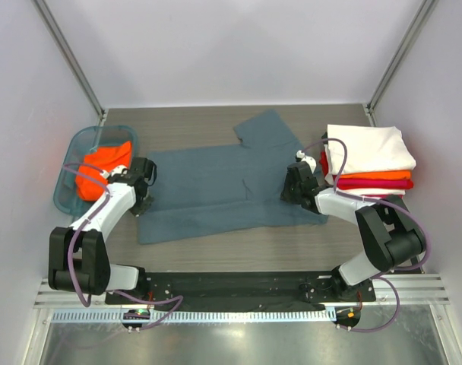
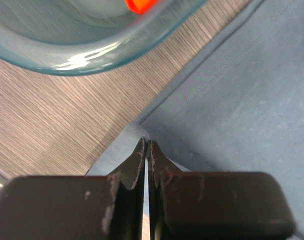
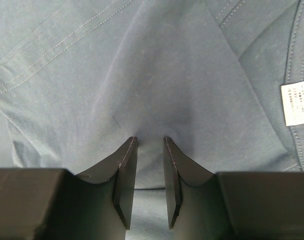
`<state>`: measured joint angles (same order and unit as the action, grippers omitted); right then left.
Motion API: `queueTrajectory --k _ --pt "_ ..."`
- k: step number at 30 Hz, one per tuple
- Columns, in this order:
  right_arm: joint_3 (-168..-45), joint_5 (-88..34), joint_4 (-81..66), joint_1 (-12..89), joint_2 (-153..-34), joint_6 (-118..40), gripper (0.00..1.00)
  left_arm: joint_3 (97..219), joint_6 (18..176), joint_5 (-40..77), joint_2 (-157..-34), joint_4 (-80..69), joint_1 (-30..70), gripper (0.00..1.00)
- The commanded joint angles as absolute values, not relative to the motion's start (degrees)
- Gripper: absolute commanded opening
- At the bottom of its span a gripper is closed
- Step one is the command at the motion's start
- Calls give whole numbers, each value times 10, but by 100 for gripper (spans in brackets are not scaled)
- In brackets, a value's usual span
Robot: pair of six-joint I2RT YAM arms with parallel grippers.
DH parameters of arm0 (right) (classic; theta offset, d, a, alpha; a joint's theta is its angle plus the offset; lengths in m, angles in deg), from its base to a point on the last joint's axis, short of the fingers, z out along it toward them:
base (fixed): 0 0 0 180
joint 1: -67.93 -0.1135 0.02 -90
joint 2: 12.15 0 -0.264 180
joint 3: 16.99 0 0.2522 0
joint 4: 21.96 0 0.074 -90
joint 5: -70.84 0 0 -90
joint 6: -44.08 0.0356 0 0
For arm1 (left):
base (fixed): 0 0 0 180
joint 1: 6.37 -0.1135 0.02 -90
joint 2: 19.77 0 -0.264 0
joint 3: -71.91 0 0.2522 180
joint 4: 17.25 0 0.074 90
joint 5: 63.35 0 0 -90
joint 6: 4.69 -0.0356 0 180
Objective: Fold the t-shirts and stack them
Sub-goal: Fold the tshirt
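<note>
A slate blue-grey t-shirt [image 1: 216, 190] lies spread flat across the middle of the table, one sleeve pointing to the back. My left gripper [image 1: 143, 199] is at its left edge, shut on the hem corner [image 2: 146, 142]. My right gripper [image 1: 290, 190] is at the shirt's right side near the collar, its fingers part open over the cloth [image 3: 150, 140]. Wrinkles fan out there, and the white neck label [image 3: 297, 102] shows to the right. Folded white [image 1: 368, 148], orange [image 1: 375, 175] and red [image 1: 375, 184] t-shirts sit stacked at the right.
A teal translucent basket [image 1: 68, 171] stands at the left edge with an orange t-shirt [image 1: 102, 167] in it; its rim [image 2: 82, 55] is close to my left gripper. White walls enclose the table on three sides.
</note>
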<state>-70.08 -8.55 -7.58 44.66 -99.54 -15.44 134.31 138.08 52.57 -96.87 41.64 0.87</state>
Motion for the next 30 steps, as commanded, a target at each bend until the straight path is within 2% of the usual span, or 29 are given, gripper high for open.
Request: queueTrajectory --k 1,9,14,17,18,20,26,30 --pt "-708 -47 -41 447 -1007 -151 33 1351 1390 552 -975 425 -5 1" --pt "-714 -55 -35 447 -990 -151 38 1351 1357 510 -965 386 -4 34" --pt "-735 -61 -17 448 -964 -154 42 1357 1337 492 -921 374 -4 40" --pt "-761 -57 -3 446 -954 -158 45 1363 1320 464 -898 350 -4 49" --pt "-782 -52 3 448 -954 -161 45 1364 1314 454 -894 339 -4 55" --pt "-805 -47 17 450 -958 -166 45 1371 1310 440 -890 315 -4 61" --pt "-933 -55 45 469 -1009 -185 45 1421 1307 414 -932 262 -4 71" --pt "-1088 -55 82 490 -1098 -195 46 1472 1295 420 -976 249 -4 80"
